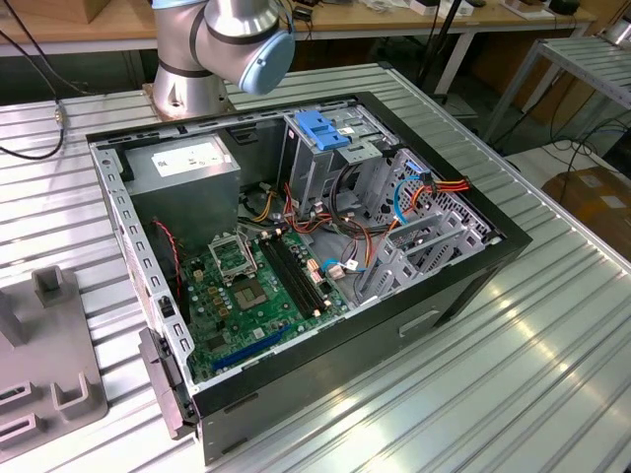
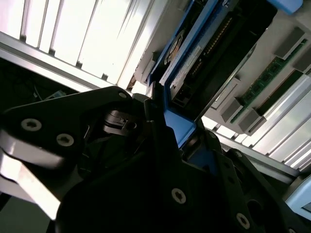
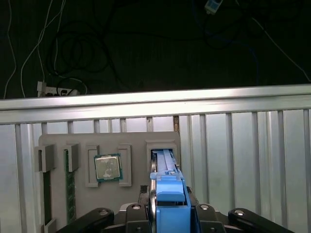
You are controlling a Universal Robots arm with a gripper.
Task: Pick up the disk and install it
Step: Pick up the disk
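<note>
Disk (image 2: 209, 53) with blue rails, clenched by the end effector (image 3: 169, 209) in both wrist views; exterior view shows open computer case (image 1: 444, 296), fixture tray (image 1: 69, 345) at eight o'clock.

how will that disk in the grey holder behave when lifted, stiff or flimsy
Probably stiff: the disk has a dark, metal-looking body. Its blue rails look like thin plastic, so they may flex under a pinch. Standing on edge in a slot of the grey holder, it would likely tip if left unsupported.
</note>
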